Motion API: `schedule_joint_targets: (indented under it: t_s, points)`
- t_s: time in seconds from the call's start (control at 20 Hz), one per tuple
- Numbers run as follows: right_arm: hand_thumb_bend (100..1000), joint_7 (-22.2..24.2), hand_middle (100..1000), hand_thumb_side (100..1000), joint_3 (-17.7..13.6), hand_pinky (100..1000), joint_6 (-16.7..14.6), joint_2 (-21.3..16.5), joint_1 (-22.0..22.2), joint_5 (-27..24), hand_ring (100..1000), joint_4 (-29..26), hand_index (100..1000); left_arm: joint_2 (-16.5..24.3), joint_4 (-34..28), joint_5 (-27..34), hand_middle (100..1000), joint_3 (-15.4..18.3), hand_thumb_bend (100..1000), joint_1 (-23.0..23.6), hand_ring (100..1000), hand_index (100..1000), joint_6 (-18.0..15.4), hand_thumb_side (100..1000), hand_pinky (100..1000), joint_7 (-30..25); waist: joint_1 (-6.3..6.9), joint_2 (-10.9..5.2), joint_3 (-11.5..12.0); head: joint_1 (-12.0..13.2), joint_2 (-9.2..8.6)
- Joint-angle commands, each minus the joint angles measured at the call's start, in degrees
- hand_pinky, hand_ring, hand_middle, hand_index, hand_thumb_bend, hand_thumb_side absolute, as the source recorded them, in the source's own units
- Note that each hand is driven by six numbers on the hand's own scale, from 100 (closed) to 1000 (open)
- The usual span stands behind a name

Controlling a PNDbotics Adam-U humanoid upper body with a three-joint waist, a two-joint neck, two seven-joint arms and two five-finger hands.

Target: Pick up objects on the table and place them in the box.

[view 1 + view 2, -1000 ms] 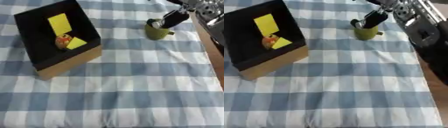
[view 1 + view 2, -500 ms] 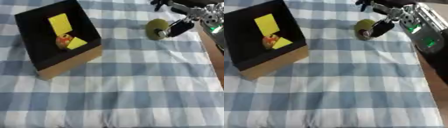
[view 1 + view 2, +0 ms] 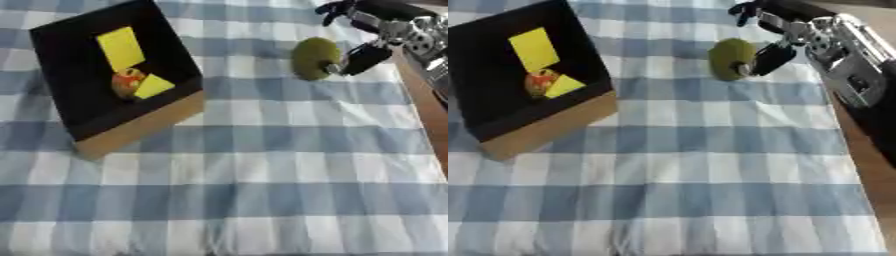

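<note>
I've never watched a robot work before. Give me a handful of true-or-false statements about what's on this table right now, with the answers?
1. The olive-green cup is held by the right robot hand. True.
2. The black-lined cardboard box is empty. False: it holds two yellow pieces and a small orange-red object.
3. The table wears a blue-and-white checked cloth. True.
4. The cup already sits inside the box. False: it is over the far right of the cloth, well apart from the box.
5. The left robot hand grips the box. False: no left hand shows in either view.
</note>
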Motion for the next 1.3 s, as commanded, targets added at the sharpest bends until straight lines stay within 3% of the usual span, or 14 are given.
schedule_joint_targets:
  t_s: [0.05, 0.75, 0.9, 1.0, 1.1, 1.15, 1.2, 1.25, 1.3]
  points:
    - [408, -0.89, 806, 213, -1.38, 917, -0.11, -0.76, -1.39, 1.37, 944, 2.64, 972, 0.93, -0.99, -0.19, 760, 0.44, 455, -0.28, 852, 811, 0.22, 687, 758, -0.09, 0.89, -0.50, 0.06, 0.23, -0.66]
    - [375, 2.21, 813, 290, -0.97, 921, -3.35, 3.13, -4.62, 2.54, 949, 10.90, 970, 0.71, -0.99, 0.06, 762, 0.38, 451, -0.41, 854, 811, 0.29, 690, 757, -0.10, 1.10, -0.01, 0.49, 0.19, -0.76]
    - [381, 2.26, 805, 267, -0.97, 920, -3.56, 4.11, -5.57, 2.97, 947, 12.72, 964, 0.65, -0.99, 0.13, 762, 0.31, 450, -0.51, 854, 811, 0.30, 690, 757, -0.19, 1.10, 0.08, 0.62, 0.19, -0.72]
    - [374, 2.31, 755, 139, -0.98, 919, -3.65, 4.74, -6.07, 3.34, 943, 14.03, 914, 0.58, -0.99, 0.14, 762, 0.33, 450, -0.60, 854, 811, 0.26, 689, 757, -0.20, 1.12, 0.11, 0.71, 0.23, -0.68]
    - [362, 2.03, 701, 175, -1.12, 912, -3.19, 5.06, -6.33, 3.48, 929, 14.73, 865, 0.53, -0.99, 0.16, 762, 0.36, 448, -0.62, 854, 810, 0.27, 690, 757, -0.18, 1.12, 0.11, 0.73, 0.27, -0.61]
    - [289, 1.71, 619, 213, -1.14, 898, -2.81, 5.11, -6.40, 3.57, 899, 14.86, 805, 0.54, -0.99, 0.15, 762, 0.36, 448, -0.60, 854, 810, 0.29, 690, 757, -0.19, 1.10, 0.10, 0.71, 0.28, -0.54]
    - [261, 1.39, 601, 217, -1.13, 892, -2.52, 5.18, -6.44, 3.46, 887, 14.92, 792, 0.56, -0.99, 0.14, 762, 0.34, 448, -0.60, 854, 809, 0.28, 690, 757, -0.21, 1.08, 0.08, 0.70, 0.28, -0.46]
    - [132, 1.09, 545, 254, -1.16, 865, -2.28, 5.20, -6.47, 3.17, 844, 14.94, 744, 0.57, -0.99, 0.13, 762, 0.34, 449, -0.60, 853, 809, 0.27, 689, 757, -0.22, 1.07, 0.06, 0.68, 0.33, -0.40]
    - [100, 0.72, 526, 268, -1.18, 855, -1.90, 5.18, -6.49, 2.87, 825, 14.96, 725, 0.58, -0.99, 0.12, 762, 0.36, 449, -0.62, 853, 809, 0.25, 689, 757, -0.20, 1.06, 0.04, 0.67, 0.37, -0.36]
